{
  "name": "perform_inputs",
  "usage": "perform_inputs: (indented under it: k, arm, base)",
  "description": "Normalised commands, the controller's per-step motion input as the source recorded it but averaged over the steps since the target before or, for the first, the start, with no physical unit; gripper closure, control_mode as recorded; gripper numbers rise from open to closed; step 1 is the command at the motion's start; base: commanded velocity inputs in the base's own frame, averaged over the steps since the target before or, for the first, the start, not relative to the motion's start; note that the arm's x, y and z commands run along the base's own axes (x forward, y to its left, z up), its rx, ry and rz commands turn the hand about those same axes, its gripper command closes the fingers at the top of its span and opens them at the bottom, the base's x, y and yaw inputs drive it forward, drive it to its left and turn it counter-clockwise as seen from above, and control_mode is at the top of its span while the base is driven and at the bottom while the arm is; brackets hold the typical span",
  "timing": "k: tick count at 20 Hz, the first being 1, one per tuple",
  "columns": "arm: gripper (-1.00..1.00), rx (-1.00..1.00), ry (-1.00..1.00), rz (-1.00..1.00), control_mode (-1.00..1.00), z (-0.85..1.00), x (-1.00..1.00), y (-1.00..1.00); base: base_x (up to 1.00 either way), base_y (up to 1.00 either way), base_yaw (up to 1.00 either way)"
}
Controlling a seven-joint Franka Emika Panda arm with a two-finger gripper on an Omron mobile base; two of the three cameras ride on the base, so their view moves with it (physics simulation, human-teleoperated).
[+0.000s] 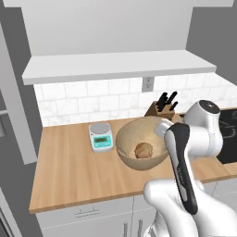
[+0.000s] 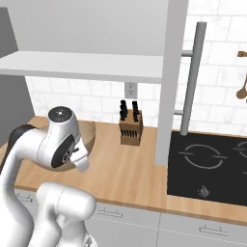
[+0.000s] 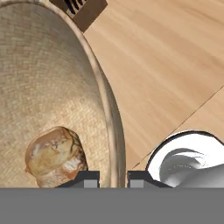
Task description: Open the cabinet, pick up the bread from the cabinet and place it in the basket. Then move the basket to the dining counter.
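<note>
The bread (image 3: 54,155) lies in the basket (image 3: 43,70) on the counter (image 1: 69,171), beside the scale (image 1: 100,136); the claw (image 3: 113,178) straddles the basket's rim, pinched tight on it, one finger inside, one outside; the basket looks light and stiff but wide, so a one-sided rim hold may tip it and roll the bread.

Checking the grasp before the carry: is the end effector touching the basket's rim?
Touching. In the hand view the end effector has its fingertips closed on either side of the basket rim, no gap visible.
</note>
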Motion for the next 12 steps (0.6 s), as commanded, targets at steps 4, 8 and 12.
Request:
perform_inputs:
  k: [4,8,12]
  arm:
    - [1.00,0.00,0.02,-0.11,-1.00,0.81,-0.10,-0.20]
    - [1.00,0.00,0.01,-0.07,-1.00,0.30,-0.50,-0.18]
    - [1.00,0.01,-0.03,-0.04,-1.00,0.00,-0.51,-0.01]
  base:
    - [0.00,0.00,0.00]
    - [0.00,0.00,0.00]
    - [0.00,0.00,0.00]
